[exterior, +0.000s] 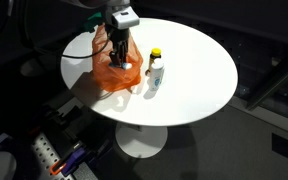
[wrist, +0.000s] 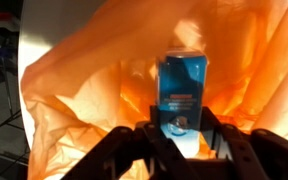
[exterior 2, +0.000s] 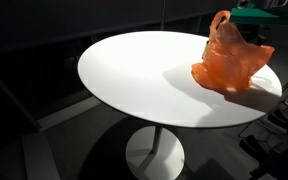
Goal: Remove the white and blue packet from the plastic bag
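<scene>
Lying inside the crinkled translucent orange plastic bag (wrist: 74, 90): a white and blue rectangular packet (wrist: 184, 90), blue over most of its face, paler at the lower end, with print too small to read. Ringed by the bag's orange film on every side in the wrist view, with its top edge close to the bag's open mouth.

At the packet's lower end in that view, the black Robotiq gripper (wrist: 184, 140), reaching down into the bag. Jaws one on each side of the packet and pressed against its edges, so closed on the packet as far as the wrist view shows.

In an exterior view, the gripper (exterior: 122, 48) plunged into the top of the bag (exterior: 119, 68), with the packet's white end showing there at the fingertips. Seen from the opposite side, the bag (exterior 2: 232, 62) bunched into a peak, its handles pulled upward.

Under the bag, a round white surface (exterior: 194, 60), with the bag near its rim in both exterior views (exterior 2: 134, 80). Just beside the bag, apart from it, two small upright bottles, one white, one amber with a yellow cap (exterior: 155, 70).

Below the bag, a white pedestal (exterior: 139, 145) on a dark floor. Lower still and off to the side, a grey perforated plate (exterior: 46, 155).
</scene>
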`<action>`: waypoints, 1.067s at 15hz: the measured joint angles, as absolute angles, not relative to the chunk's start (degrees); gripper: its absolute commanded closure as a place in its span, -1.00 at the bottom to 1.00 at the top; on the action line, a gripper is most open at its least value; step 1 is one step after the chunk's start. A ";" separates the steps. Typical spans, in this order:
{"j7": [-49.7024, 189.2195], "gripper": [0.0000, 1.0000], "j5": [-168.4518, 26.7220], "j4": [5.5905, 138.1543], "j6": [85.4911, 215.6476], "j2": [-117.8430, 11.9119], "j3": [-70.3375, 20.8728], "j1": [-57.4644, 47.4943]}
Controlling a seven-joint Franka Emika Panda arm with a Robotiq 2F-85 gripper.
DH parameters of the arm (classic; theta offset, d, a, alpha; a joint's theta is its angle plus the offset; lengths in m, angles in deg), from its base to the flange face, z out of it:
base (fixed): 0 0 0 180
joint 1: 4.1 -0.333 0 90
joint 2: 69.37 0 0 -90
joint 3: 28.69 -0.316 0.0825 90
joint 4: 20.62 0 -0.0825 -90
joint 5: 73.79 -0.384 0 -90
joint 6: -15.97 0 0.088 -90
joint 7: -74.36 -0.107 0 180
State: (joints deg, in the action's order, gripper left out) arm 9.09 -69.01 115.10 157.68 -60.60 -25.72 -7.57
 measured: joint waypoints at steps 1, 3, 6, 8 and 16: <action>9.36 0.63 -68.99 115.17 157.63 -61.37 -25.80 -7.63; 9.99 0.63 -68.96 115.50 157.48 -63.29 -26.10 -7.64; 11.78 0.63 -68.96 116.13 156.89 -66.30 -26.69 -7.64; 13.58 0.63 -69.03 116.31 155.76 -68.33 -27.15 -7.62; 19.58 0.63 -69.30 116.58 148.25 -76.81 -27.56 -5.38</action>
State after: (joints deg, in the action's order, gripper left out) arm 19.58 -69.30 116.58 148.25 -76.81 -27.56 -5.38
